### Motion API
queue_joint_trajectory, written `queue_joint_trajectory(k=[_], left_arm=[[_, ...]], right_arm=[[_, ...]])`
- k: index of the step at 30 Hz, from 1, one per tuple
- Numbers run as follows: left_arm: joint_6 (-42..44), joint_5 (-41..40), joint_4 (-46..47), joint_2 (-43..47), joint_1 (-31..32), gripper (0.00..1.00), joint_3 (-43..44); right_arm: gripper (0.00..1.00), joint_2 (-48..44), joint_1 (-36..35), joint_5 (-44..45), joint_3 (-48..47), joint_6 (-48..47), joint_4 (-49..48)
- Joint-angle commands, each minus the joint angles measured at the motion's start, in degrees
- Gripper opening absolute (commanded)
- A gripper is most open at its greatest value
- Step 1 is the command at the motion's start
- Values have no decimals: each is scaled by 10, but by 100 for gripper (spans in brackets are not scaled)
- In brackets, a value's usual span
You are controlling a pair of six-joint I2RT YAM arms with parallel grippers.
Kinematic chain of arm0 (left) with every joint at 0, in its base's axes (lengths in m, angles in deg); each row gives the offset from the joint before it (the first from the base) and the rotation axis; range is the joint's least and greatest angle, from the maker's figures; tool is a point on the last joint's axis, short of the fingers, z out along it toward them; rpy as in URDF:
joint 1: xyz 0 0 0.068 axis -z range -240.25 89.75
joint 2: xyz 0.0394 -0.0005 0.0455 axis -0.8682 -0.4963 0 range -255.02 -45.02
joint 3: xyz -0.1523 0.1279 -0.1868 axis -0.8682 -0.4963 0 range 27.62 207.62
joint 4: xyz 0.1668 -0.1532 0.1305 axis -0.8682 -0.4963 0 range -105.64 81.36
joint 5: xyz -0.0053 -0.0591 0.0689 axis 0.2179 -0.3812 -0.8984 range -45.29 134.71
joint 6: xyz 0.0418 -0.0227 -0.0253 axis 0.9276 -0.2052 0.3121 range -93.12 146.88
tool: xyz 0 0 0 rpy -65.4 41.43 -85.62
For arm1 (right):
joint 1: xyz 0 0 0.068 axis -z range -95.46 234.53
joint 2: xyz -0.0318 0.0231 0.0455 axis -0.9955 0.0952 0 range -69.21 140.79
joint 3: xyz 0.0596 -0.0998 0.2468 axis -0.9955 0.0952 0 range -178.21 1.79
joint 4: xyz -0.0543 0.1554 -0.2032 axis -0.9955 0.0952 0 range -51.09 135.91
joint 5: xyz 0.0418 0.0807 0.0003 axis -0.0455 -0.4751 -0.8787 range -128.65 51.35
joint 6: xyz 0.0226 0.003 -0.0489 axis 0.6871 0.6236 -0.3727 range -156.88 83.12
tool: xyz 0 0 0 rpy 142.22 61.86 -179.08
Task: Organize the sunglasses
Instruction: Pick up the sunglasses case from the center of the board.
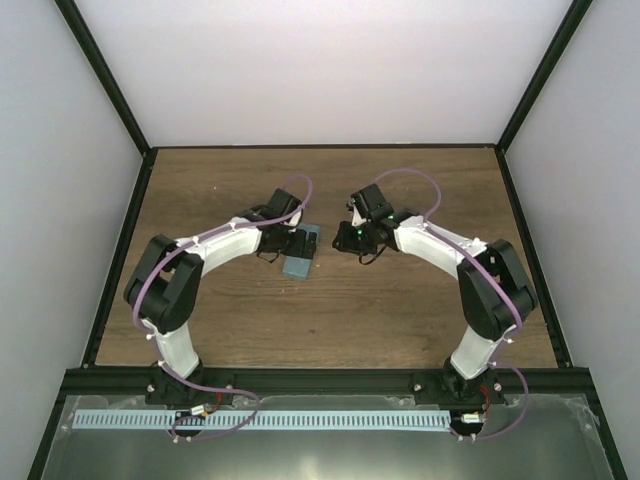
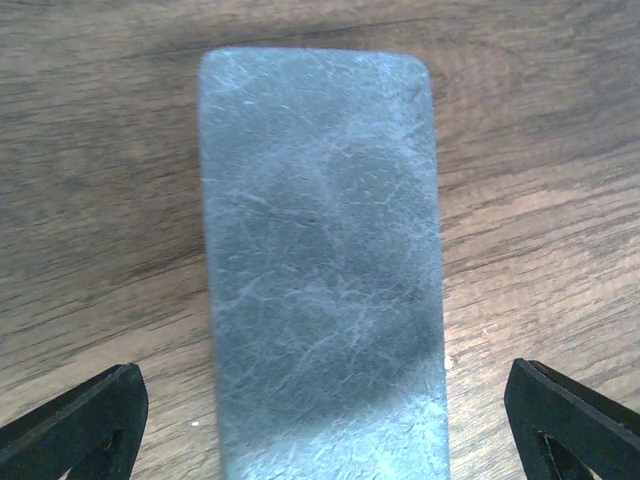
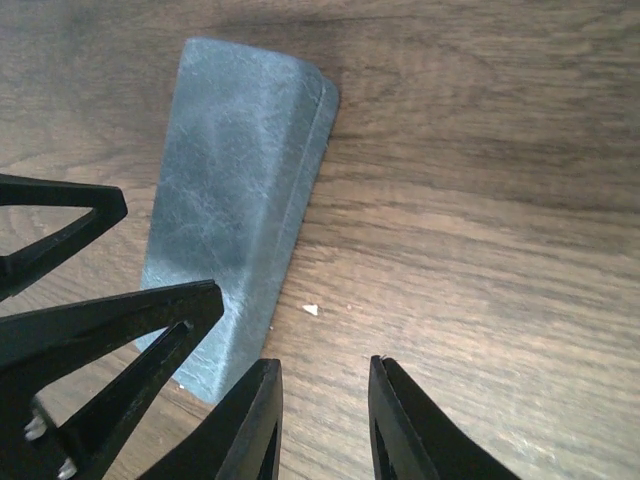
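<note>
Grey-blue case (image 2: 320, 260) lies mid-counter, my left gripper (image 2: 322, 378) spread wide astride it, right gripper (image 3: 325, 375) ajar and empty. An uneven squeeze could skid it.

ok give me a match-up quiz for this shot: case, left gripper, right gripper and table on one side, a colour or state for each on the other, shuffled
Things
1. case
2. left gripper
3. right gripper
4. table

Colours or states
a. brown wood grain
b. fingers narrowly apart over bare wood, beside the case
c. grey-blue, lying closed on the wood
d. fingers wide apart, one on each side of the case, not touching it

Pairs: 1-c, 2-d, 3-b, 4-a
</note>
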Motion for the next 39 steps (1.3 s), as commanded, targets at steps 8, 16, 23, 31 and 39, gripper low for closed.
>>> queue_joint_trajectory(k=[8, 16, 23, 31, 39], left_arm=[[4, -48, -37, -54, 36, 100, 15], [-11, -59, -28, -31, 36, 76, 7], [-23, -77, -34, -9, 35, 68, 7], [-43, -112, -53, 56, 33, 68, -22], [-65, -136, -48, 155, 11, 68, -117]], right_arm=[[26, -53, 4, 20, 48, 21, 2], [26, -59, 4, 15, 57, 19, 2], [26, -57, 4, 0, 69, 19, -8], [26, -51, 4, -16, 78, 21, -18], [29, -43, 4, -43, 79, 21, -37]])
